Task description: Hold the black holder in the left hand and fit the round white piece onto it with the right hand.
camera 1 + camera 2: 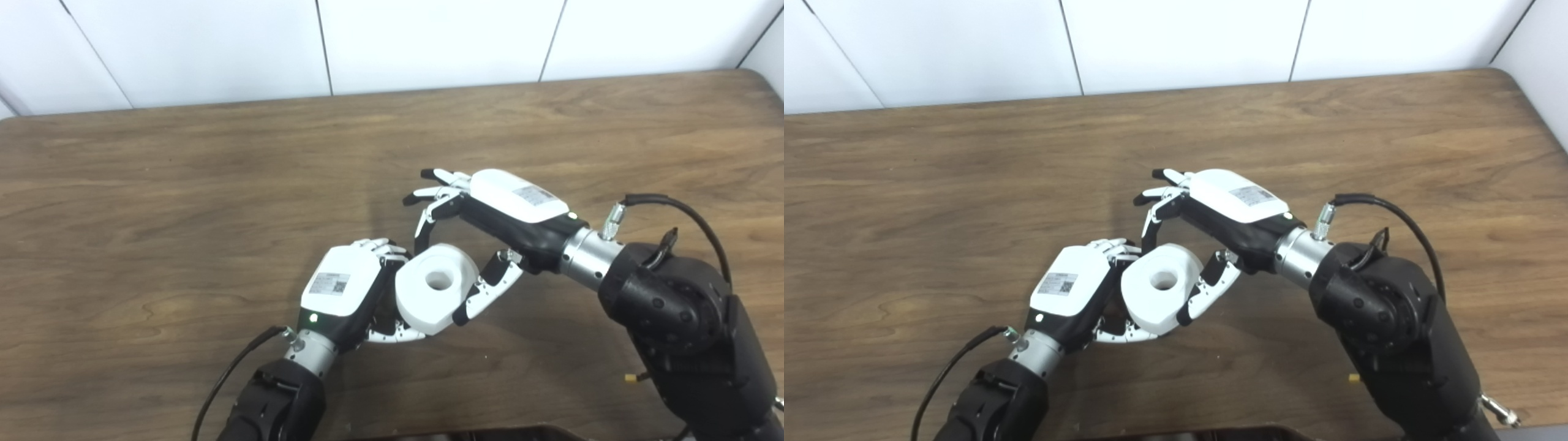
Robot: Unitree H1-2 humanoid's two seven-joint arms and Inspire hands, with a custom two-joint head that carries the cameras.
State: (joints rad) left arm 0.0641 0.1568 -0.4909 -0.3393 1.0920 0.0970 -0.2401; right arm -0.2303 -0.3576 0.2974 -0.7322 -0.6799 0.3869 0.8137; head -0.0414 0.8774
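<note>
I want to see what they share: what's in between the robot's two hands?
The round white piece, with a hole in its middle, sits between the left hand and the right hand. Both eye views show it; the black holder stays mostly hidden.

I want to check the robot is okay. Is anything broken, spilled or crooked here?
Nothing looks broken or spilled. The round white piece sits tilted between the left hand and the right hand, above the table. The black holder is hidden behind the piece and the left hand, so I cannot tell if it fits straight.
</note>
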